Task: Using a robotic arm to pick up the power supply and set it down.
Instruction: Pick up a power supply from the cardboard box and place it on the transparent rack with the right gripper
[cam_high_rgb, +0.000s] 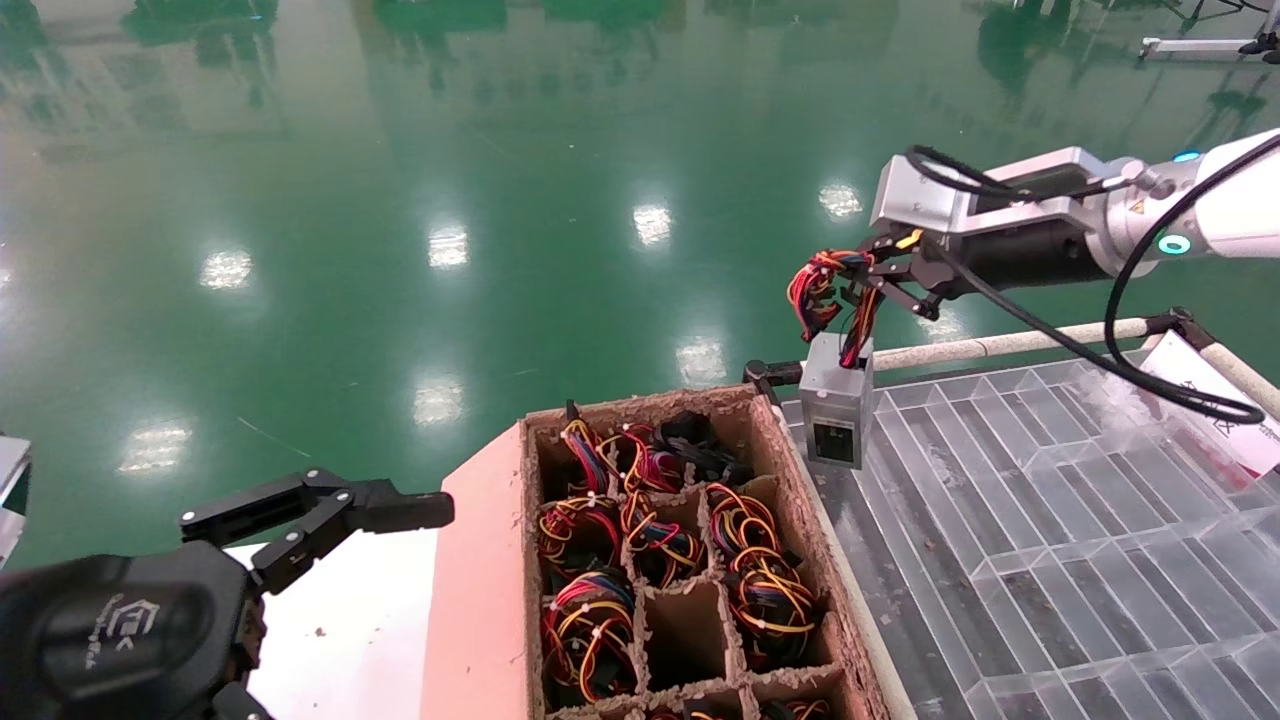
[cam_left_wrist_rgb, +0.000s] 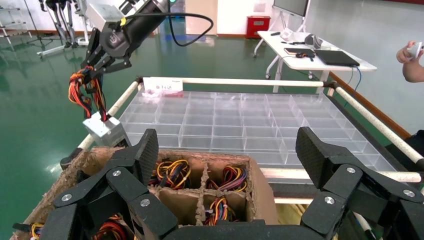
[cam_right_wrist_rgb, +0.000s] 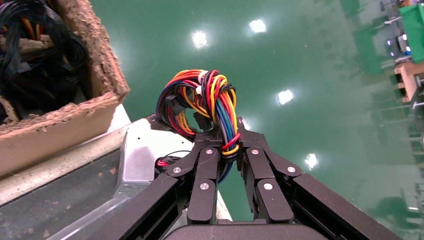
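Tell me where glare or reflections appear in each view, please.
Head view: ceiling lights glare as white patches on the green floor. Right wrist view: same bright spots behind the wire bundle held by the right gripper. Left wrist view: little glare; the clear tray shines faintly.

Small silver-grey metal power supply box (cam_high_rgb: 835, 410), black socket panel outward, hanging by its multicoloured wire bundle (cam_high_rgb: 825, 290), beside the cardboard crate's far corner (cam_high_rgb: 760, 405), white tubular robotic arm (cam_high_rgb: 1225, 205) above

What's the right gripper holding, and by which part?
The power supply, held by its wire bundle in the right gripper; the metal box hangs below.
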